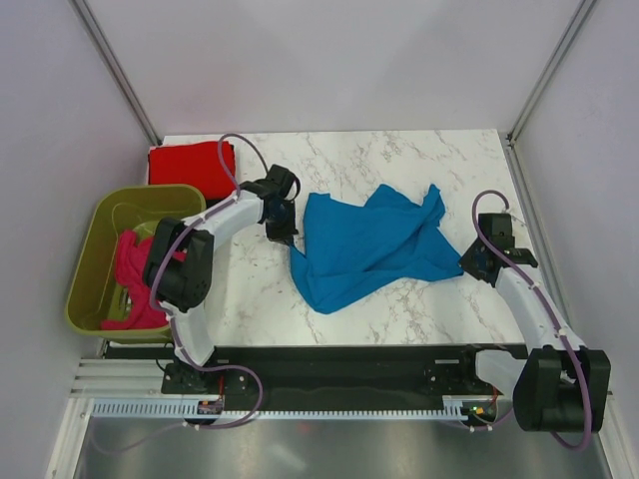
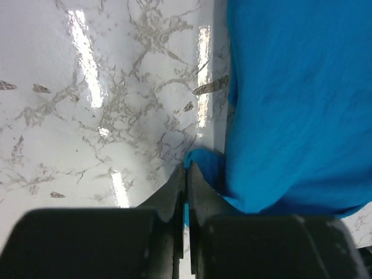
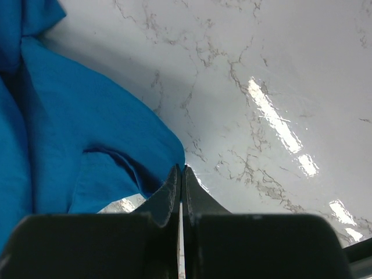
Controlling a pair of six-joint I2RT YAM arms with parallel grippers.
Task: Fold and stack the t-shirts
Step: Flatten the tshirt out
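The bright blue t-shirt (image 1: 369, 244) lies crumpled in the middle of the marble table (image 1: 399, 160). My left gripper (image 1: 283, 232) is at its left edge, shut on a fold of the blue t-shirt (image 2: 290, 104), and a strip of blue shows between the left gripper's (image 2: 186, 167) closed fingers. My right gripper (image 1: 471, 261) is shut at the shirt's right corner. In the right wrist view the blue t-shirt (image 3: 75, 139) runs up to the right gripper's (image 3: 182, 168) tips and hangs slightly off the table. The red t-shirt (image 1: 190, 165) lies folded at the back left. The pink t-shirt (image 1: 135, 274) is bunched inside the tub.
An olive-green tub (image 1: 90, 249) stands off the table's left edge, next to the left arm. Grey walls enclose the table at the back and on both sides. A black rail (image 1: 339, 364) runs along the near edge between the arm bases.
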